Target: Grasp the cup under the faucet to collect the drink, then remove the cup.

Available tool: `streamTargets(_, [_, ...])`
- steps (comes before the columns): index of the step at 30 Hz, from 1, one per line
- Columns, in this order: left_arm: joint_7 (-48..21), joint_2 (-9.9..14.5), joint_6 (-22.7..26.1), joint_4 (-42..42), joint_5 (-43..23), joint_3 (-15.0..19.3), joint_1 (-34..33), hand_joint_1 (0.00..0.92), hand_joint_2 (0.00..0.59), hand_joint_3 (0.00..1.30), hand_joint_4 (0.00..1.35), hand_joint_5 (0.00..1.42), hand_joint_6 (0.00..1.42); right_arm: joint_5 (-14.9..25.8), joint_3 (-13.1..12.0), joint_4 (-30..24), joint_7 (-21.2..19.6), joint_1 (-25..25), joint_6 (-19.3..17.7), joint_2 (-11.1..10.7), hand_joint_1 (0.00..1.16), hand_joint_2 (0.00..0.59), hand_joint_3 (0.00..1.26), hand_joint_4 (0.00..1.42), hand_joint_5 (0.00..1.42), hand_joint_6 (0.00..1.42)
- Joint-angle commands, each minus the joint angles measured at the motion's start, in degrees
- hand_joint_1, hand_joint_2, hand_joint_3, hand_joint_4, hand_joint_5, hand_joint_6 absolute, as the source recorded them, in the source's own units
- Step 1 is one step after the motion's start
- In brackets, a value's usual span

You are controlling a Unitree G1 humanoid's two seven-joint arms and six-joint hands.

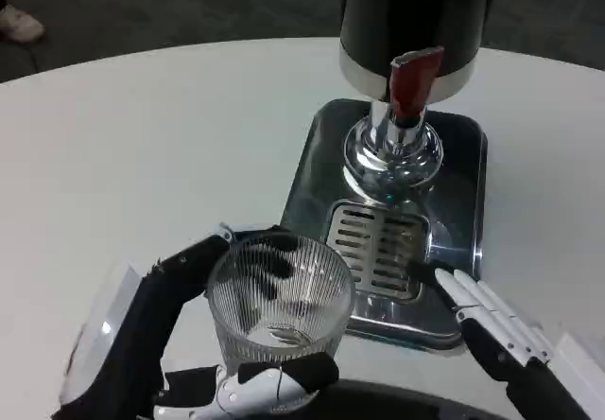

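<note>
Ribbed clear glass marks the cup, which is held above the white table just in front of the drip tray, off the tray's near-left corner and not yet under the faucet. The left hand is clamped around the cup, dark fingers wrapping its far side and a dark-tipped finger crossing its near base. The right hand lies near the tray's near-right corner, fingers straight, close side by side and holding nothing, their tips over the tray's edge.

The step in hand looks like carrying the cup to the faucet. To do it well, the robot should carry the cup clear of the tray's raised rim, keep it upright, and set it on the slotted grate directly below the spout, behind which the dispenser stands. The red lever above the faucet would probably fall to the right hand, so that hand should stay out of the cup's path.
</note>
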Motion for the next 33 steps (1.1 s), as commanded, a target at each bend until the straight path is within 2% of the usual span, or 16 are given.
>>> streamTargets(1, [0.6,0.1,0.1,-0.2,-0.3,0.2,-0.7,0.624,0.047,0.75,0.86,0.98,0.88,-0.2,0.4,0.0,0.2,0.0,-0.2,0.1,0.69,0.488,0.04,0.00,0.00,0.00])
streamTargets(10, [1.1,0.5,-0.3,1.6,-0.7,2.2,-1.3,0.624,0.047,0.75,0.86,0.98,0.88,-0.3,0.8,0.4,0.3,-0.4,0.1,0.1,0.69,0.488,0.04,0.00,0.00,0.00])
streamTargets(18, [1.9,2.3,-1.1,6.2,-0.5,5.1,-5.8,0.620,0.042,0.75,0.86,0.98,0.88,-0.3,0.9,0.4,0.0,-0.2,0.1,0.3,0.69,0.488,0.04,0.00,0.00,0.00])
streamTargets(23, [6.0,4.2,-4.4,11.0,5.3,7.2,-10.0,0.610,0.037,0.75,0.88,0.99,0.90,-0.1,0.6,0.4,0.0,0.2,-0.1,0.2,0.69,0.488,0.04,0.00,0.00,0.00])
streamTargets(28, [9.1,5.0,-4.5,17.8,7.8,6.5,-15.5,0.604,0.034,0.75,0.87,0.99,0.90,0.1,0.5,0.3,0.0,0.2,-0.2,0.2,0.69,0.488,0.04,0.00,0.00,0.00])
streamTargets(33, [10.8,3.9,-3.6,22.4,9.3,4.2,-19.6,0.597,0.035,0.75,0.88,0.99,0.90,0.2,0.3,-0.2,0.0,0.6,-0.3,0.2,0.69,0.488,0.04,0.00,0.00,0.00])
